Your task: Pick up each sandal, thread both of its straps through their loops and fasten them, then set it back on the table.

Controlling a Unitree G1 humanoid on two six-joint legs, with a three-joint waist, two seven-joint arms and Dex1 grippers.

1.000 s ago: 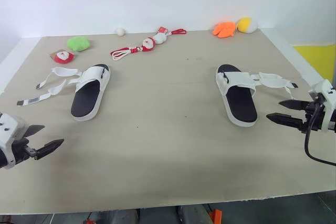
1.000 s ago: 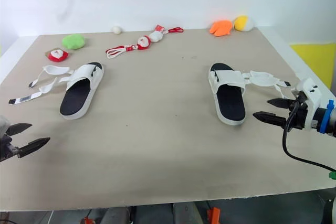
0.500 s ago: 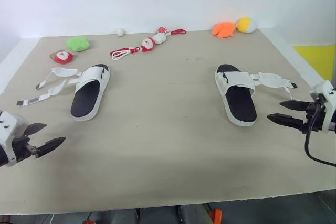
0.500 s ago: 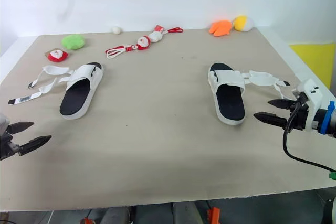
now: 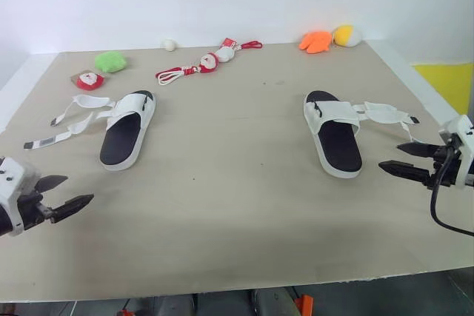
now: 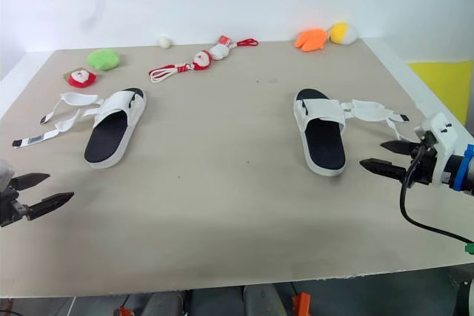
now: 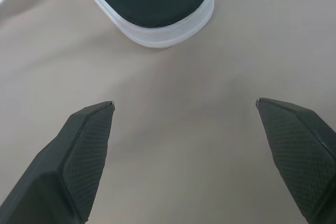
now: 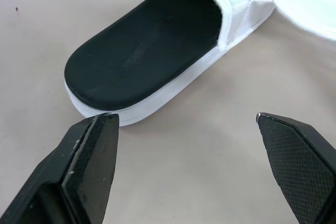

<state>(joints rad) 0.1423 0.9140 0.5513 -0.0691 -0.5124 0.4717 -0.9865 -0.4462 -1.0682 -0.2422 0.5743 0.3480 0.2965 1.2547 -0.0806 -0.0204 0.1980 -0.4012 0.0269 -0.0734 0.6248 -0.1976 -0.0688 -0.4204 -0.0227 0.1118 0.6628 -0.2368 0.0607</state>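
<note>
Currently nothing is fastened: left sandal [image 5: 126, 137] and right sandal [image 5: 335, 142] both lie flat on the table [image 5: 237, 205], straps loose and splayed outward. I see left gripper [image 5: 78, 189] and right gripper [image 5: 389, 155] empty, fingers spread, each short of its sandal.

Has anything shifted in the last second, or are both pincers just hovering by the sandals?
Barely anything. The right pincer drifted slightly outward, away from the white-strapped, black-soled sandal on the right. The left pincer edged slightly inward. Both stay open and empty. That sandal and the matching sandal on the left lie where they were on the beige table, straps still splayed loose.
</note>
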